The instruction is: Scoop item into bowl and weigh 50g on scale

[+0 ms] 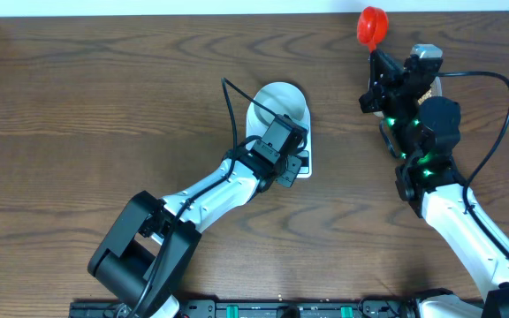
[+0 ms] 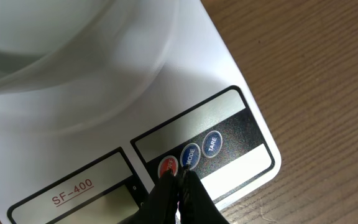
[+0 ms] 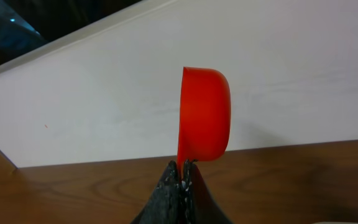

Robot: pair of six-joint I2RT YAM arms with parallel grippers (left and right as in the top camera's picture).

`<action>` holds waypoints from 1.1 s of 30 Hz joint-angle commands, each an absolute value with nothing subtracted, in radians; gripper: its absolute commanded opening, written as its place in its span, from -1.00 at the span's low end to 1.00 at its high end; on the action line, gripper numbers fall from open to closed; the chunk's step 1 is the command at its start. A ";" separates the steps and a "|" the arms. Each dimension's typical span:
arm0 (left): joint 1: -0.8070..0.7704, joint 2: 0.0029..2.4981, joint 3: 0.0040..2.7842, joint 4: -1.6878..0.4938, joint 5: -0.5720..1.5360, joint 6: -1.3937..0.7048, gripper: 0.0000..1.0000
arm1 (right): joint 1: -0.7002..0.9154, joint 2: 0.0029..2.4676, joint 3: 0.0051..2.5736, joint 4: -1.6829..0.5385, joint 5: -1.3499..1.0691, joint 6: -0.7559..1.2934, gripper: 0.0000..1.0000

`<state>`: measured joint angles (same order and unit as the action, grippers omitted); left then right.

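Right gripper (image 3: 182,168) is clamped tight on the red scoop (image 3: 205,115), which stands upright just above the fingertips, its cup turned side-on. Brown table (image 3: 291,180) stretches ahead, with a white wall (image 3: 291,74) beyond.

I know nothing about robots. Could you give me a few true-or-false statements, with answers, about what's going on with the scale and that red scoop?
1. The right gripper holds a red scoop. True.
2. The bowl stands on the scale. True.
3. The left gripper has its tips at the button marked TARE. False: they are at the red button, two along from the TARE button.
4. The red scoop lies flat on the table. False: it is held upright, clear of the wooden table.
5. The left gripper is wide open. False: its fingers are together.
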<state>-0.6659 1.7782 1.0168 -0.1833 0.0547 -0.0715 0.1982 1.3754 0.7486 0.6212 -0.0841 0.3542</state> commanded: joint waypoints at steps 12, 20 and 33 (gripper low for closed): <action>-0.667 1.820 1.019 -0.167 0.067 -0.087 -0.86 | 0.189 1.377 0.774 0.609 -0.070 0.335 -0.98; -0.651 1.842 1.019 -0.147 0.067 -0.088 -0.85 | 0.189 1.377 0.774 0.609 -0.070 0.335 -0.98; -0.620 1.856 1.019 -0.129 0.068 -0.168 -0.86 | 0.189 1.377 0.774 0.607 -0.069 0.335 -0.98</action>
<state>-0.6224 1.8370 1.0172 -0.1188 0.0757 -0.1539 0.1982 1.3754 0.7509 0.6083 -0.0807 0.3534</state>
